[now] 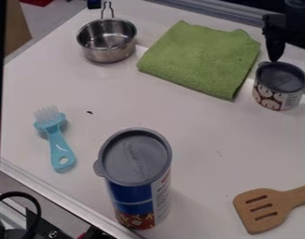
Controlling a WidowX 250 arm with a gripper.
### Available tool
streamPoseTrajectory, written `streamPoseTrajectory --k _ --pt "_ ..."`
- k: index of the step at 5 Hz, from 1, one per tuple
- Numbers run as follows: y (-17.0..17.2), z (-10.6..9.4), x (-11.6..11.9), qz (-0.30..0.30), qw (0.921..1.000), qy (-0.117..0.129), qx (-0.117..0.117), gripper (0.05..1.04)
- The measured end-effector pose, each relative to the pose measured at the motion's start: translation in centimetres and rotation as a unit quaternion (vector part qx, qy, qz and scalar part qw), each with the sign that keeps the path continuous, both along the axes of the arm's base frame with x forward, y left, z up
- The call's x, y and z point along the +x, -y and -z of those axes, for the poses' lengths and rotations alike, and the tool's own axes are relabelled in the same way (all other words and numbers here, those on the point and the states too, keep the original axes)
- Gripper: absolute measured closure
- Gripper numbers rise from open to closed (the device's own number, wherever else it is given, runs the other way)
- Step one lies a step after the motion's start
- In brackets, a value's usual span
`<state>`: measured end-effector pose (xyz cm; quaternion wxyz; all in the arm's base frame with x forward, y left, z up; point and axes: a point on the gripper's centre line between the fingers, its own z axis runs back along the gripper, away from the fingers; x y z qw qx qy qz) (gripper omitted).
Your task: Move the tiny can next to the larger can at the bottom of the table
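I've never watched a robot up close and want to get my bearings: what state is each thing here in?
Robot's fingers: apart, at the small can
Small can: upright, lid on
Larger can: upright, lid on
Green cloth: folded, lying flat
Metal pan: upright, no lid
Blue brush: lying down
Wooden spatula: lying flat

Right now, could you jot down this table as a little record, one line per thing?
small can: upright, picture's right, apart from big can
big can: upright, near bottom edge
gripper: at small can, fingers apart
cloth: green, left of small can
pot: metal, upper left
brush: blue, left
spatula: wooden, lower right
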<state>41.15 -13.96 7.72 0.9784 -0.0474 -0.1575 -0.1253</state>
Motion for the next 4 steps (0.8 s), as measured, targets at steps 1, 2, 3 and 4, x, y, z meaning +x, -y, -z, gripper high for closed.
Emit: streamPoseTrajectory --k 1,2,3,4 --pt "0.1 1.1 -1.6 0.009 0.9998 -0.017 0.011 0.085" --pt "0.4 1.0 -2.9 0.024 0.9995 -0.02 0.01 0.085" --pt "0.2 0.8 -4.4 0.036 0.9989 -0.025 0.015 0.085" --pt "-0.2 0.9 -5.6 0.054 0.9971 -0.046 0.025 0.085"
